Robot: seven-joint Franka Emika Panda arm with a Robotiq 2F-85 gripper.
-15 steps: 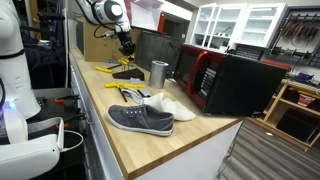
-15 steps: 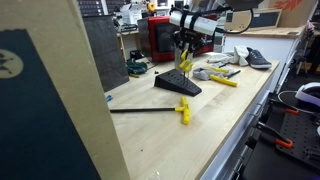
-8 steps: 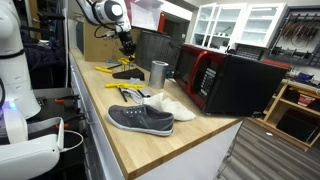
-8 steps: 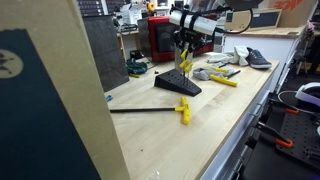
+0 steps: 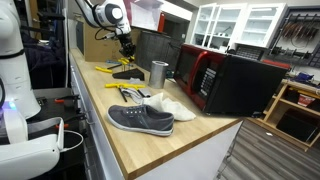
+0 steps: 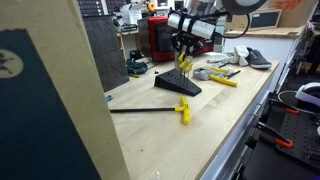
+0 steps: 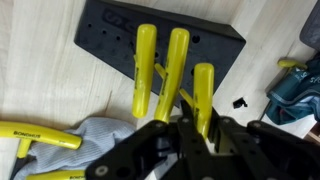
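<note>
**Fingers (image 7: 228,138) pinched narrow on a yellow-handled tool (image 7: 203,95)**

In an exterior view the gripper (image 5: 127,46) hangs over the black rack (image 5: 128,76) toward the far end of the bench (image 5: 130,145). In an exterior view the tool (image 6: 184,66) stands right over that rack (image 6: 180,88), tip hidden. Wrist view: two more yellow handles (image 7: 145,70) stand in the rack just beside it. Probably best to keep it dead vertical and off those neighbours.
</note>
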